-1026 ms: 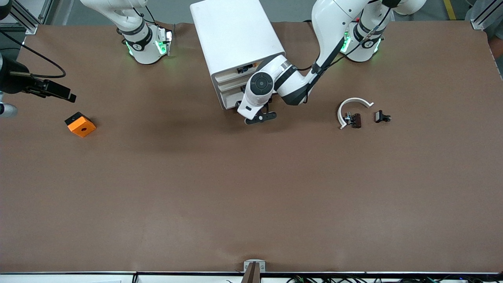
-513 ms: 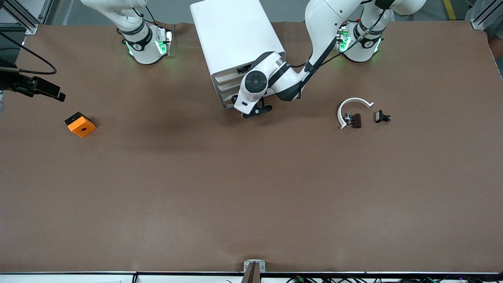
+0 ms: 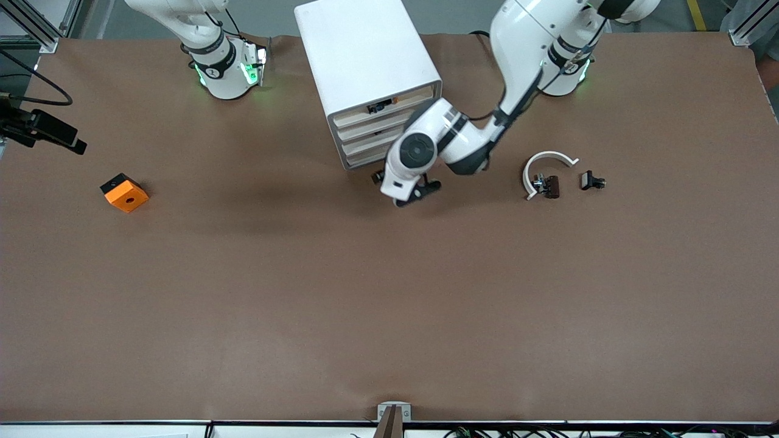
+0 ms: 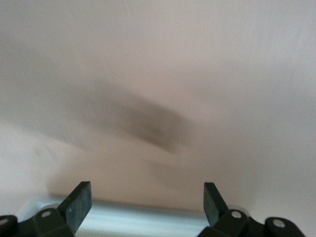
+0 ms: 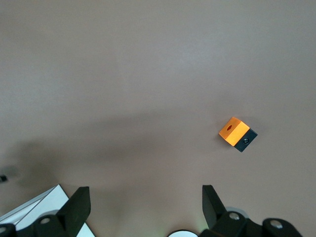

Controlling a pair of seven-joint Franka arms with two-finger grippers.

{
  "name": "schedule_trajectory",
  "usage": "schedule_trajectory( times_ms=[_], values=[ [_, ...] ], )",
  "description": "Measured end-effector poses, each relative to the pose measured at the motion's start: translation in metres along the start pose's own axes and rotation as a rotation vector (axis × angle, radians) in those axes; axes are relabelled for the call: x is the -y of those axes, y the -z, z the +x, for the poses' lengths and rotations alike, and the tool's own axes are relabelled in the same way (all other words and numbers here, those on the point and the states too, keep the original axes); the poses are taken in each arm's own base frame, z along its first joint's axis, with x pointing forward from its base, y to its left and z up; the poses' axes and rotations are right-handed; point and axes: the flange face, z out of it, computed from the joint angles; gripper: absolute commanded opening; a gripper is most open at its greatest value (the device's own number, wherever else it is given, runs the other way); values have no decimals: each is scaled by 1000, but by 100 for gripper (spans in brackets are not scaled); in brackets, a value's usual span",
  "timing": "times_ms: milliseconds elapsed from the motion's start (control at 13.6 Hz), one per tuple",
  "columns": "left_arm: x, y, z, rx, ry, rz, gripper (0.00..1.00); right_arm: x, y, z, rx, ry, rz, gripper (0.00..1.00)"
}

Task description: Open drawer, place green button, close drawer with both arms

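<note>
Robotics lab, two white arms (image 3: 517, 48) bolted to brown-covered table (image 3: 389, 292), aluminium framing (image 3: 36, 24)

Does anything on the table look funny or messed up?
A little. The white drawer cabinet sits turned at a slant on the table, and its top drawer looks shut with a small part at its front. Nothing looks spilled or broken.
</note>
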Motion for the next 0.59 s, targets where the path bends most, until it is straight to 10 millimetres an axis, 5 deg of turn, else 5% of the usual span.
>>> schedule_trajectory(
  times_ms=[220,366,586],
  values=[
    [29,68,100,-98,84,-64,100,0,0,0,0,-1,-2,100],
    [67,122,152,-203,113,-44,100,0,0,0,0,-1,-3,100],
    [125,208,196,-353,158,60,100,0,0,0,-1,0,-4,100]
  ],
)
